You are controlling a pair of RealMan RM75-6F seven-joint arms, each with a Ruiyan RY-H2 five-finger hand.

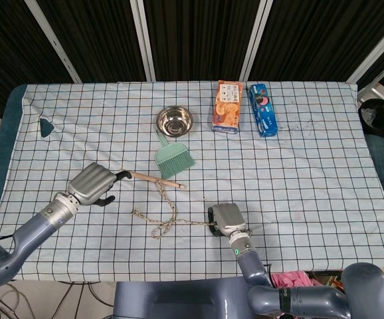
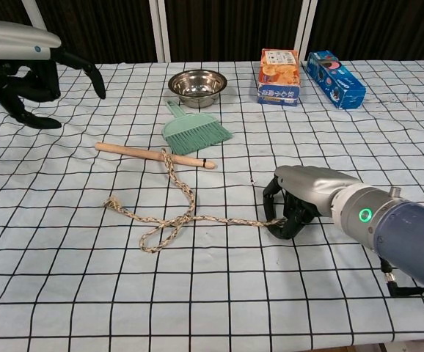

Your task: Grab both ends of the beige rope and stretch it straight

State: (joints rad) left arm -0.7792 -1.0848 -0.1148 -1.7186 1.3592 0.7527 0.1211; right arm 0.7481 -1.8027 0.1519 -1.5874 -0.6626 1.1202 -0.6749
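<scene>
Rope (image 2: 175,213): beige twisted fibre, rough and matt, frayed at its loose end. Stick (image 2: 153,155): pale bare wood, smooth, dull. Brush (image 2: 195,129): mint-green plastic, low sheen, fine bristles. Bowl (image 2: 197,84): polished metal, mirror-bright inside. Two boxes at 1 o'clock, orange box (image 2: 279,76) and blue box (image 2: 335,79): printed card, slightly glossy. Tablecloth (image 2: 329,293): white woven cloth with dark check, matt, lightly wrinkled. Left hand (image 1: 94,184) and right hand (image 2: 300,198): satin silver shells, black matt fingers.
</scene>
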